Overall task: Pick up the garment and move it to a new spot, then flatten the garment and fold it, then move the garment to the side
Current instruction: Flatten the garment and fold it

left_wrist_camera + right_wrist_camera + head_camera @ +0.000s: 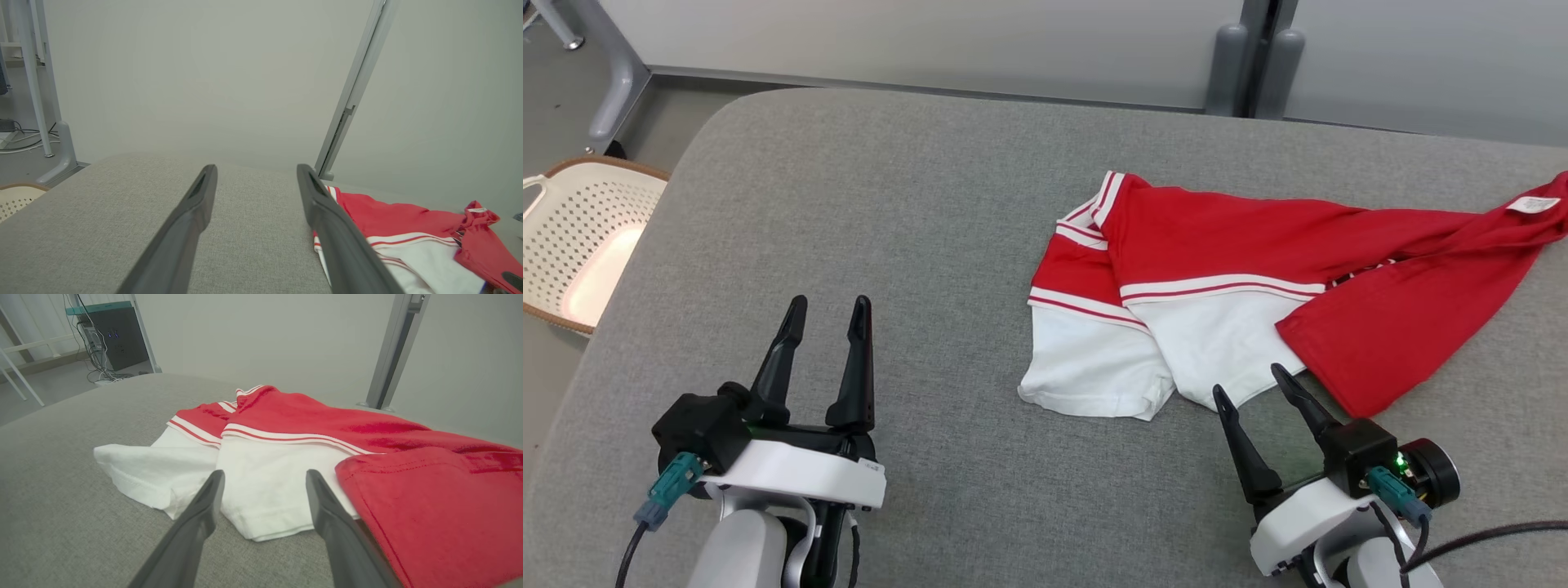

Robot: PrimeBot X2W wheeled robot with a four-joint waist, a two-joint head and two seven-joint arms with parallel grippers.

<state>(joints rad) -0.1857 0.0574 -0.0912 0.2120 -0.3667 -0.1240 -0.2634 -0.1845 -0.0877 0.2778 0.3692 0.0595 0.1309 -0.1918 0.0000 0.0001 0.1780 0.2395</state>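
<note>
While the big grey table [931, 245] spreads wide before us, the red and white shirt [1217, 269] sits crumpled on its right half, with one red flap thrown over the white panel, so nothing's flat yet. Off the left edge, a pale basket [580, 237] stands on the floor. The right pincer [1248, 381] is released and empty, tips just short of the white hem, nicely lined up for the first lift, I'd say. The left pincer [827, 306] is released too, well apart from the shirt, likely waiting its turn.
</note>
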